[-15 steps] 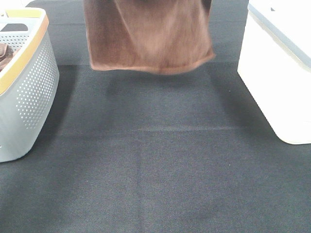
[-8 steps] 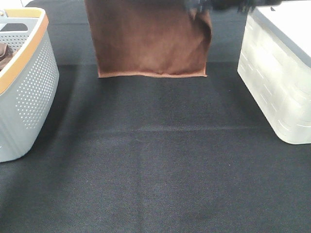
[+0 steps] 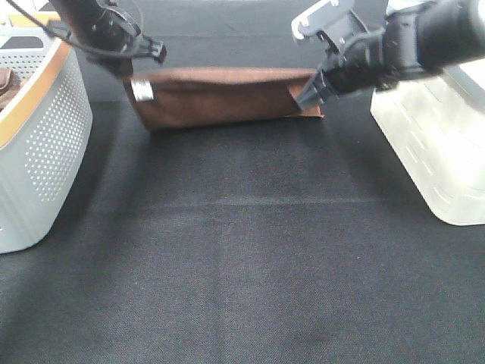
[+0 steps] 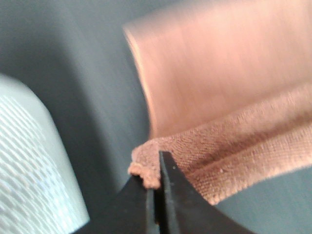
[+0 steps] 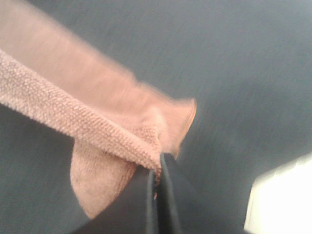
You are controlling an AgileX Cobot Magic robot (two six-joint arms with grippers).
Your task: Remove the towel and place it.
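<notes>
Grey basket holds brown cloth, cut off; white bin interior unseen. Left gripper and right gripper pinch towel corners.

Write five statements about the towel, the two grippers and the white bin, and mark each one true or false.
1. The left gripper is shut on a corner of the towel. True.
2. The right gripper is open and clear of the towel. False: it is shut on the opposite corner.
3. A white bin stands at the right of the exterior view. True.
4. The towel lies inside the white bin. False: it stretches between the two grippers over the black table cover.
5. A white tag shows at the towel's end near the left gripper. True.
</notes>
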